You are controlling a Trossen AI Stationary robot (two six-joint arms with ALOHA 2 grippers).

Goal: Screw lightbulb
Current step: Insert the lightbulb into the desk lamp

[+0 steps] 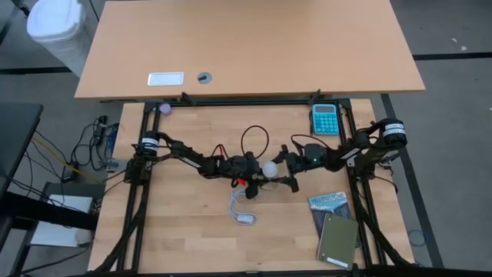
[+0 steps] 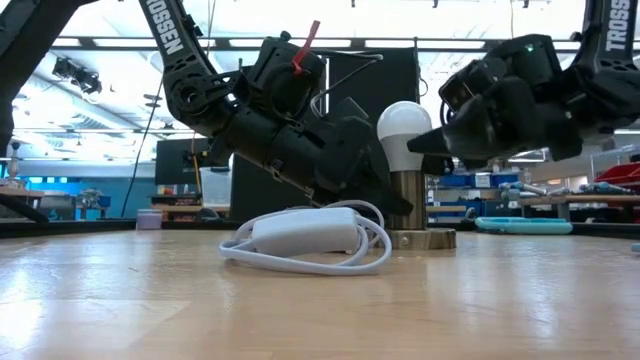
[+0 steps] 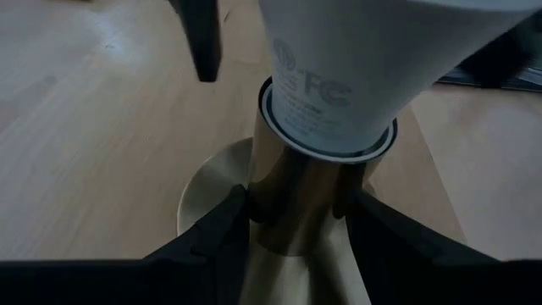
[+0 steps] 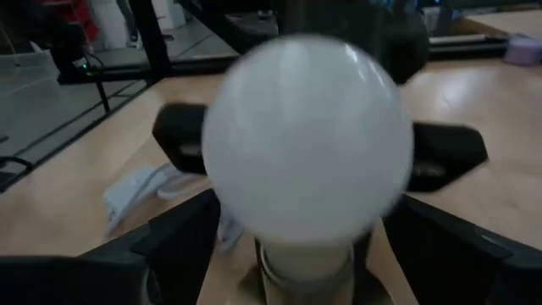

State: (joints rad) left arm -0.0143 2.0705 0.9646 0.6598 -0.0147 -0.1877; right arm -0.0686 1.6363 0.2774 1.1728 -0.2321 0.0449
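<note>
The white lightbulb (image 2: 403, 128) stands upright in a brass socket (image 2: 405, 200), whose round foot (image 2: 428, 240) rests on the table at its middle. My left gripper (image 1: 247, 168) reaches in from the table's left and is shut on the socket's stem. My right gripper (image 1: 286, 165) comes in level from the table's right and is open. Its two fingers (image 4: 174, 246) stand on either side of the bulb's globe (image 4: 309, 140). My left gripper pinches the socket's brass stem (image 3: 296, 203) between its two fingers (image 3: 229, 216), just below the bulb's white neck (image 3: 334, 85). The fingers come slanting down from the table's left. The socket stands upright with its foot on the table. My right gripper's fingers flank the globe; whether they touch it I cannot tell.
A white cord with an inline switch (image 1: 243, 209) lies coiled just nearer than the socket. A blue calculator (image 1: 324, 119) lies at the far right, a booklet and a green notebook (image 1: 336, 235) at the near right. A small purple ball (image 1: 164, 108) sits at the far left.
</note>
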